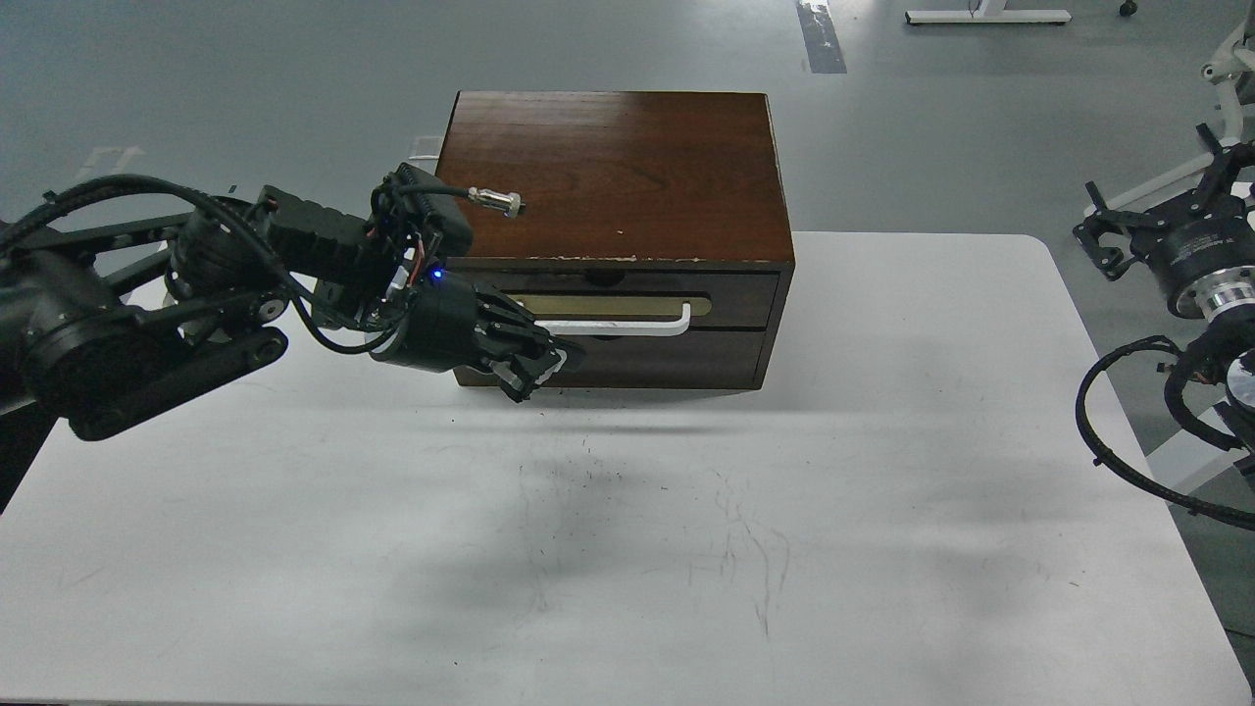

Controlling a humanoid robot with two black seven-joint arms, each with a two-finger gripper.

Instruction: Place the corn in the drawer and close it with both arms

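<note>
The dark wooden drawer box (pixel 618 167) stands at the back of the white table (pixel 882 471). Its top drawer (pixel 735 299), with a white handle (pixel 627 327), sits flush with the front, shut. No corn shows anywhere; it is hidden or out of view. My left gripper (pixel 537 367) is well above the table in front of the box's left front, just under the handle's left end. Its dark fingers cannot be told apart. My right gripper (pixel 1147 191) hangs off the table's right edge, far from the box, with its fingers spread and empty.
The table's front and middle hold nothing but scuff marks (pixel 745 539). My left arm (pixel 147 324) lies across the table's left side. Black cables of the right arm (pixel 1108 441) loop past the right edge. Grey floor lies behind the box.
</note>
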